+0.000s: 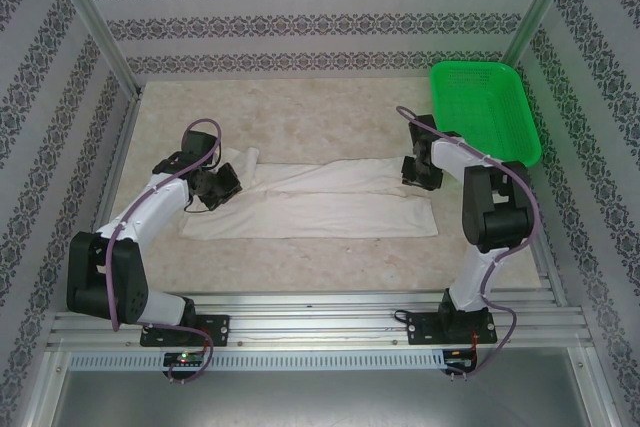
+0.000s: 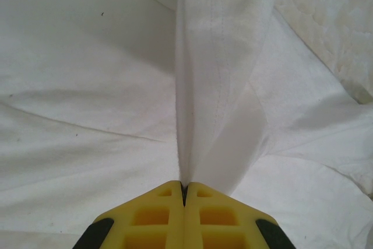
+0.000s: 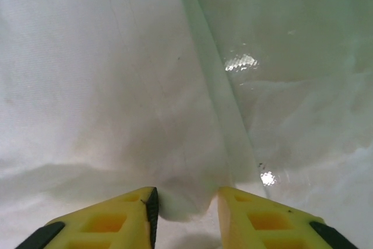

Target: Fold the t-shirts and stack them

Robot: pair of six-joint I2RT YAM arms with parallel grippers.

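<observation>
Left fingers [image 2: 184, 187] together, clamped on raised ridge of t-shirt [image 1: 330, 202]; right fingers [image 3: 187, 193] apart, cloth edge lying in gap, unpinched as far as visible; t-shirt lies centrally on desk [image 1: 300, 117], folded lengthwise into long band between arms; green basket [image 1: 485, 112] at far right corner. Judged: lengthwise fold made; cross folds and stacking left.

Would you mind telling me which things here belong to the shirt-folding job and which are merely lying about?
Part of the job:
- t-shirt, spread across the table
- left gripper, pinching a fold of it
- right gripper, jaws apart with cloth between them

Lying about:
- green basket, at the far right of the table
</observation>
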